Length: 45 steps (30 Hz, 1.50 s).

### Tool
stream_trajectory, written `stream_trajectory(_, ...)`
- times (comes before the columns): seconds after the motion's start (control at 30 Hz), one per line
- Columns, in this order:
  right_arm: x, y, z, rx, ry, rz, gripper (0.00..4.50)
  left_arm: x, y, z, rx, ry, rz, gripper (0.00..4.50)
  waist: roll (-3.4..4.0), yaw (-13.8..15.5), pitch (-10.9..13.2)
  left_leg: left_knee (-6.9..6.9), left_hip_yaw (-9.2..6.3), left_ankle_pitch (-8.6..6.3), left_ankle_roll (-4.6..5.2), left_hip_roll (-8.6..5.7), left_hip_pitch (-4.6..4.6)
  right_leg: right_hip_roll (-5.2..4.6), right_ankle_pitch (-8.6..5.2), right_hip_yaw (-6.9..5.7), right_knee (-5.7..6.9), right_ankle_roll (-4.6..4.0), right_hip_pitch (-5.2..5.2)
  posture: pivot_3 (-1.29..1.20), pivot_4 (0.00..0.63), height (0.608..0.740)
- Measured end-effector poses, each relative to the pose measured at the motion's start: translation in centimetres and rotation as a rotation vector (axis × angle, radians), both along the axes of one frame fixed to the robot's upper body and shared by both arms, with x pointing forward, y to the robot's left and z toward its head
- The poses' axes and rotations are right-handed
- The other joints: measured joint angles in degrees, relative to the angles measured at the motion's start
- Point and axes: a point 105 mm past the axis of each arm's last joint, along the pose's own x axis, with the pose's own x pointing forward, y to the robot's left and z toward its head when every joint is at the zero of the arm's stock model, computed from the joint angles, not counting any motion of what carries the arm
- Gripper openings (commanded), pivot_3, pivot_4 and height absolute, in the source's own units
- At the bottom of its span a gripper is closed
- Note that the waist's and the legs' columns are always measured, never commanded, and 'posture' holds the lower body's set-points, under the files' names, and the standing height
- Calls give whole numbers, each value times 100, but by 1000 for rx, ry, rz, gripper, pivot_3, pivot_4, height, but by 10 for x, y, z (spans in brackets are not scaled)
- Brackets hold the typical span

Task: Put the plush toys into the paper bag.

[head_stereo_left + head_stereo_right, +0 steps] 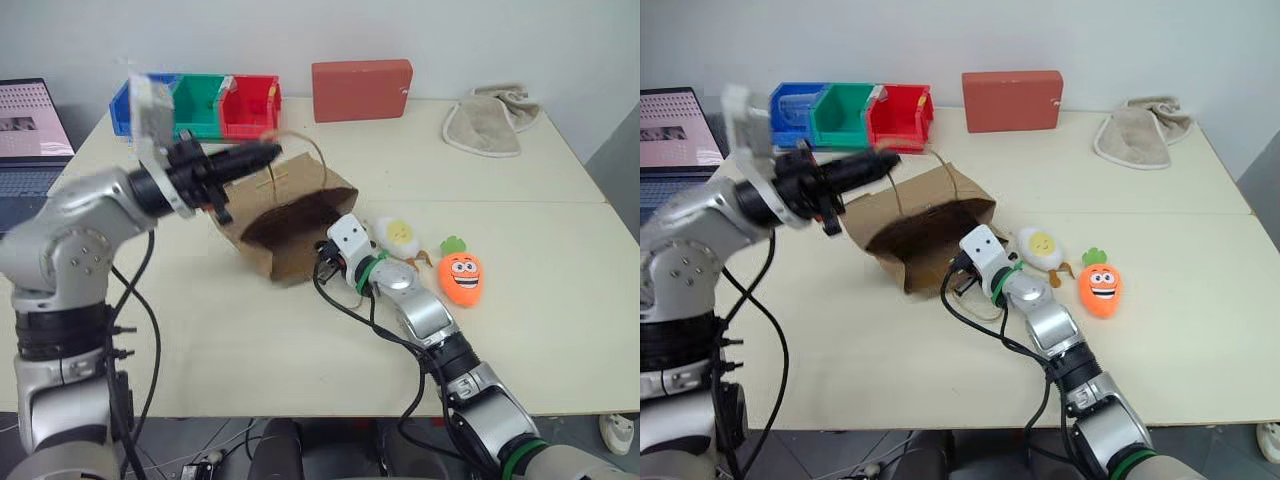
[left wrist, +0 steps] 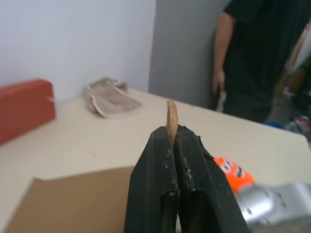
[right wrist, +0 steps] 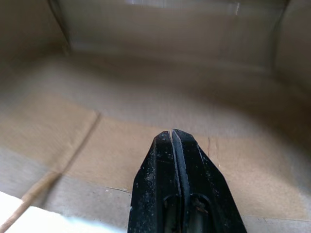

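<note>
Bag [image 1: 290, 225] mouth being lifted: left gripper [image 1: 262, 153] pinching handle [image 2: 171, 116]; right gripper [image 3: 171, 133], pressed together, inside; keep handle taut.

The right end effector [image 3: 172, 133] tip is hidden inside the paper bag [image 1: 290, 215]. The laptop [image 1: 30, 140] runs off the left edge. A person [image 2: 265, 58] is cut off above the shoulders.
</note>
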Motion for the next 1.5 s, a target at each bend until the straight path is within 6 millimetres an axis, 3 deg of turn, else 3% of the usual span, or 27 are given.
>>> stream_trajectory(0.2, -24, -10, 38, 8, -80, 134, 35, -8, -6, -5, 33, -11, -32, 0, 0, 7, 0, 1, 1, 0, 0, -1, -2, -1, 0, 1, -2, 0, 0, 0, 150, 740)
stream_trajectory(0.3, -44, -24, 50, -17, -82, 219, 601, -9, -7, -10, 35, 4, -34, 0, 0, 20, 0, 1, 0, 0, 0, -2, -5, -2, -1, 0, -4, 1, 0, 0, 150, 740)
stream_trajectory(0.47, -64, -67, 65, -124, -104, 264, 2422, -11, -10, -14, 42, 14, -50, 0, 0, 56, 0, 3, 4, -1, 1, -4, -3, -3, -1, 2, -9, 1, 2, 0, 150, 740)
stream_trajectory(0.6, -62, -106, 49, -332, -122, 197, 3937, -14, -12, -19, 51, 27, -66, 0, -1, 82, 0, 2, 13, -1, 2, -3, -2, -3, -3, 9, -12, 0, 0, 0, 150, 740)
stream_trajectory(0.67, -59, -115, 43, -383, -126, 168, 4430, -15, -12, -20, 53, 28, -69, 0, -3, 56, 1, 2, 18, -1, 2, -1, -2, -1, -3, 15, -11, 0, -3, 0, 150, 740)
stream_trajectory(0.9, -24, -129, -3, -651, -234, 71, 4430, -16, -13, -18, 47, 39, -82, 0, -6, 24, 3, 8, 27, -1, 2, -3, -1, -3, -3, 23, -13, 0, -2, 0, 150, 740)
stream_trajectory(0.93, -19, -129, -7, -685, -254, 71, 4271, -17, -13, -18, 47, 38, -85, 0, -6, 22, 3, 8, 27, 0, 1, -3, -1, -3, -3, 23, -13, 0, -3, 0, 150, 740)
stream_trajectory(1.07, -4, -133, -7, -725, -311, 25, 3177, -17, -12, -16, 48, 38, -83, 0, -6, 20, 2, 5, 21, -1, 1, -3, -1, -3, -2, 19, -11, -1, -2, 0, 150, 740)
stream_trajectory(1.33, 2, -135, -6, -720, -362, -21, 207, -17, -10, -16, 47, 45, -77, 0, -6, 21, 2, 6, 19, 0, 1, -3, -1, -3, -2, 17, -9, -1, 0, 0, 150, 740)
stream_trajectory(1.5, 4, -142, -1, -708, -365, -29, 50, -17, -10, -15, 49, 42, -77, 0, -6, 25, 3, 7, 20, 0, 1, -5, -2, -4, -2, 18, -9, -1, 0, 0, 150, 740)
